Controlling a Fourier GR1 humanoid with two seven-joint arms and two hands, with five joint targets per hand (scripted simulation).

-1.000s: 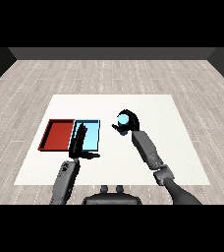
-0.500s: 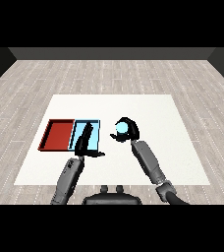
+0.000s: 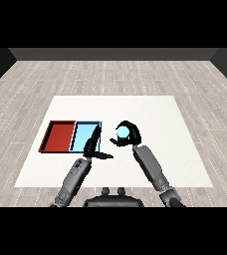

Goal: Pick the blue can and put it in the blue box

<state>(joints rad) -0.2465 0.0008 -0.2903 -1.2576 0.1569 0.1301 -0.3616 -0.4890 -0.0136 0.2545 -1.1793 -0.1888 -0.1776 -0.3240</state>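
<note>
right hand (image 3: 129, 135) curled round the blue can (image 3: 121, 132), in carry, just right of the blue tray (image 3: 81, 138). next: bring hands together, pass can to left hand. left hand (image 3: 92, 148) fingers straight, empty.

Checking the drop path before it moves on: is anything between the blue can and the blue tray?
The left robot hand is. It sits over the near right edge of the blue tray, between the tray and the blue can held in the right robot hand. Nothing else visible stands in between.

Two trays side by side on table (image 3: 150, 107) — left tray (image 3: 60, 136), right tray (image 3: 84, 135) — can (image 3: 121, 132) right of both.
</note>
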